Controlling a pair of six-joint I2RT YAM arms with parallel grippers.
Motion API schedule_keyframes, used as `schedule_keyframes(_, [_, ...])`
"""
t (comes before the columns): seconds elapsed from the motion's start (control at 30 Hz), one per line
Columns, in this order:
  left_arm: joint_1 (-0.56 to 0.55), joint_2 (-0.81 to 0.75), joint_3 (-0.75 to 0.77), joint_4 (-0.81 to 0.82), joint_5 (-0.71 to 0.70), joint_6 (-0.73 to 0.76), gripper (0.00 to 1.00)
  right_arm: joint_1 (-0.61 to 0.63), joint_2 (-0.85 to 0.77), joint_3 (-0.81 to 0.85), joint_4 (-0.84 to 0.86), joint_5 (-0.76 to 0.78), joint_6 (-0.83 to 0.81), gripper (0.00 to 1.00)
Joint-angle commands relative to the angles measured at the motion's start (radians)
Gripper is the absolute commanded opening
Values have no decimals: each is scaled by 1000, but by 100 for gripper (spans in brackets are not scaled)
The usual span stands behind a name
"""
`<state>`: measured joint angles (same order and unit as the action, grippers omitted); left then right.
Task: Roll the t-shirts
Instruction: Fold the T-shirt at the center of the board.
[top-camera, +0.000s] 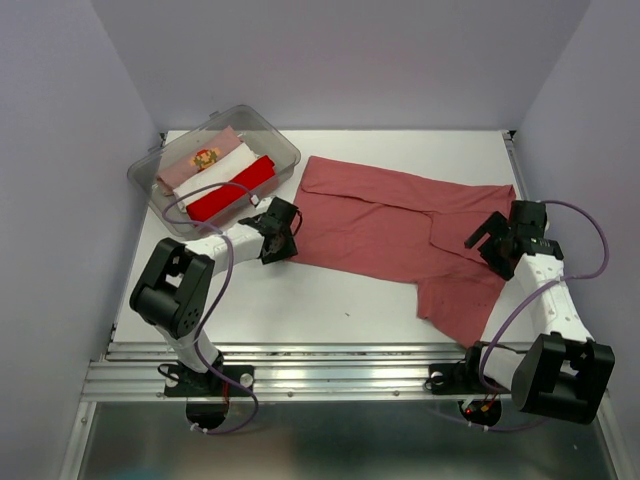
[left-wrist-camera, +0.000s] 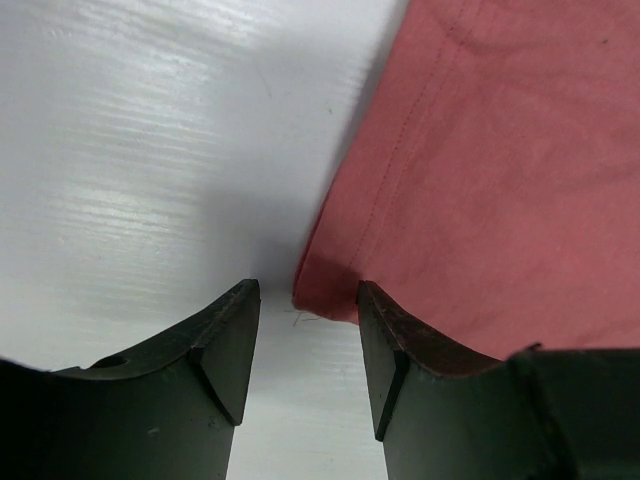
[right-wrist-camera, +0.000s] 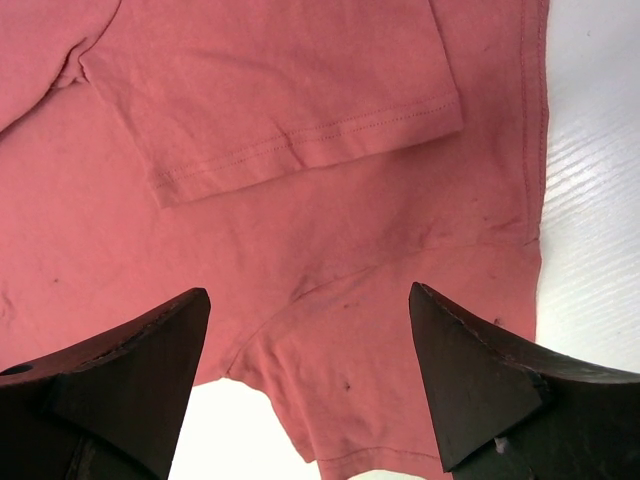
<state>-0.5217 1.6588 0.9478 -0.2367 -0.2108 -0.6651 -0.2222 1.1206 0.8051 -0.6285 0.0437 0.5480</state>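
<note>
A dusty brick-red t-shirt (top-camera: 395, 225) lies spread flat across the middle of the white table. My left gripper (top-camera: 281, 232) is open and low at the shirt's left hem corner; in the left wrist view (left-wrist-camera: 305, 300) that corner (left-wrist-camera: 325, 290) sits just ahead of the gap between the jaws. My right gripper (top-camera: 492, 240) is open over the shirt's right side; in the right wrist view (right-wrist-camera: 310, 310) the jaws stand wide apart above the shirt (right-wrist-camera: 330, 250), with a folded sleeve (right-wrist-camera: 290, 90) ahead. Pale pink (top-camera: 205, 158), white (top-camera: 228, 170) and bright red (top-camera: 232, 188) bundles lie in a bin.
A clear plastic bin (top-camera: 283, 146) stands at the table's back left, close to the left arm. Walls enclose the table (top-camera: 330, 310) on the left, back and right. A metal rail runs along the near edge.
</note>
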Motion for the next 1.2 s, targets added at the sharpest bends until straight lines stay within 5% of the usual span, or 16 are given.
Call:
schedule_keyframes(0.0, [-3, -39, -26, 17, -1, -34, 54, 3, -27, 34, -20, -1, -13, 86])
schedule_keyframes(0.17, [-3, -22, -33, 31, 24, -42, 50, 3, -31, 31, -40, 7, -3, 87])
schedule_keyframes(0.3, [-1, -24, -24, 51, 31, -36, 29, 3, -31, 40, -86, 19, 10, 88])
schedule_keyframes(0.33, [-3, -25, -20, 51, 30, -33, 12, 3, -30, 45, -99, 21, 16, 89])
schedule_keyframes(0.4, [-1, -36, -6, 50, 33, -28, 0, 3, -19, 52, -147, 25, 41, 96])
schedule_keyframes(0.67, [-3, -60, 55, 20, 33, 10, 0, 3, 39, 45, -312, -34, 159, 98])
schedule_keyframes(0.87, [-1, -54, 88, 8, 28, 36, 0, 3, 36, -49, -329, -94, 213, 78])
schedule_keyframes(1.17, [-1, -14, 129, -1, 36, 64, 0, 12, 91, -116, -329, -61, 297, 65])
